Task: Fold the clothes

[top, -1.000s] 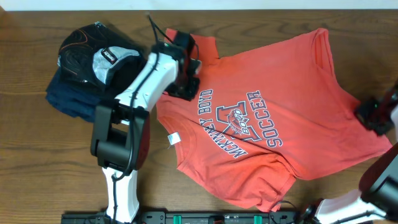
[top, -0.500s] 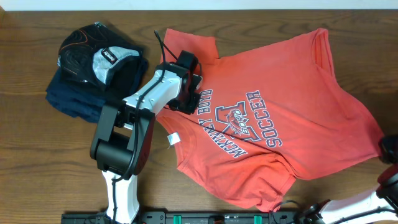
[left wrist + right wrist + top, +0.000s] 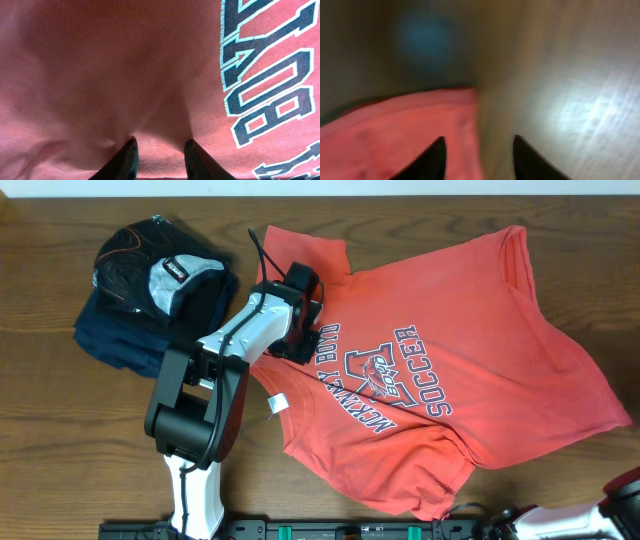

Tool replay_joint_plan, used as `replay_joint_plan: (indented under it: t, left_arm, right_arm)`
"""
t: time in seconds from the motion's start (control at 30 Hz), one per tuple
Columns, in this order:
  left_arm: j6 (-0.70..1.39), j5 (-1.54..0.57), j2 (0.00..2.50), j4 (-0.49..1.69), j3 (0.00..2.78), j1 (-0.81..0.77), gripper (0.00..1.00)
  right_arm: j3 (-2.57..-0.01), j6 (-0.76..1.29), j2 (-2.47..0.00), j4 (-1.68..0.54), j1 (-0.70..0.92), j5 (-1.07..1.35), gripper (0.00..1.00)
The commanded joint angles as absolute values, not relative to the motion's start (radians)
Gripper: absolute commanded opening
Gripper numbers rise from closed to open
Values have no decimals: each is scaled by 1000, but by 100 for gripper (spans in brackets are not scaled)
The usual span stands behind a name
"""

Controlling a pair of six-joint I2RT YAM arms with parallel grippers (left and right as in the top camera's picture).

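While my left gripper (image 3: 160, 152) rests tips-down on the coral-red T-shirt (image 3: 470, 380), just beside the start of its lettering, its jaws stand partly apart. A low ridge of cloth lies between them, and I cannot tell whether it is pinched. The shirt lies spread, print up, from the middle of the table (image 3: 60, 460) to its right edge. One sleeve points toward the far edge, the other lies close to the near edge, and a hem corner almost reaches the right edge. My right gripper (image 3: 479, 152), at the near right corner, is open and holds nothing. In its blurred view the shirt's edge lies under one finger and bare wood under the other. Dark folded garments (image 3: 150, 290) sit at the far left corner. Bare wood shows along the near left.
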State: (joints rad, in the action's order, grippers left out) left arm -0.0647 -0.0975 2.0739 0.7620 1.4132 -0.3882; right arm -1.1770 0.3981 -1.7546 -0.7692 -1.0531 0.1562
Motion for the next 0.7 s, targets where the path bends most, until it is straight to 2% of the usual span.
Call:
replay_joint_plan:
  t: [0.0,0.07,0.17,0.47,0.57,0.6,0.67]
  left_arm:
    - [-70,-37,2111,772,1370,-369,35]
    - [-70,-37,2111,772,1370,-369,35]
    - [-70,-37,2111,776,1370,-369,37]
    - [-70,-37,2111,779,1370,-369,39]
    - [-70,-37,2111,780,1370,-369,39]
    - [-70,-37,2111,780,1370,-369,40]
    - [-70,-37,2111,780,1370,-369,40]
  right_arm:
    - [-1182,390,-1749,-775,-1013,233,49]
    - [-1178,414,-1773,-787,-992,175,55]
    - [-1161,436,-1823,-791,-975,109,59]
    - [-1120,461,-1910,-733,-983,110,59]
    - [-1106,474,-1912,-686,-981,138,49]
    - [-1105,473,-1912,-673,-981,152,43]
    - [-1105,466,-1912,-664,-981,170,23]
